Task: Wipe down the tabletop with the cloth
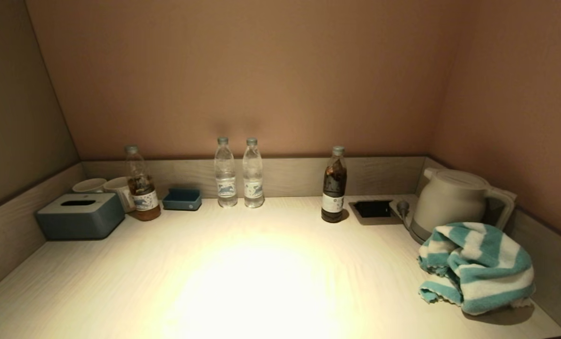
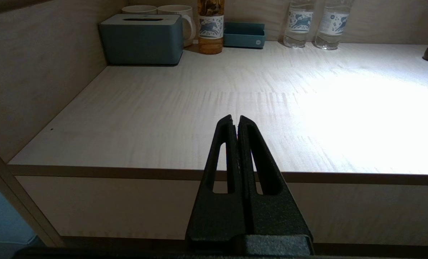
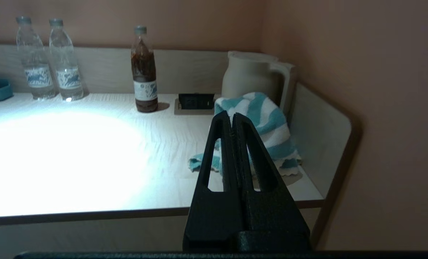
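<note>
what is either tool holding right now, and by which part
Nothing. The left tool and right tool are both shut and empty; the cloth lies untouched on the tabletop.

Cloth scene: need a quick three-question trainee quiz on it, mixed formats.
1. True or false: the striped cloth lies bunched on the tabletop in front of the kettle.
2. Which pincer is nearer the cloth? A) left pincer B) right pincer
3. Fill in: both pincers are ____ and hold nothing.

Key:
1. True.
2. B. The right wrist view shows the cloth just past the fingertips; the left wrist view shows the tissue box side.
3. Shut, and both are back at the table's front edge.
</note>
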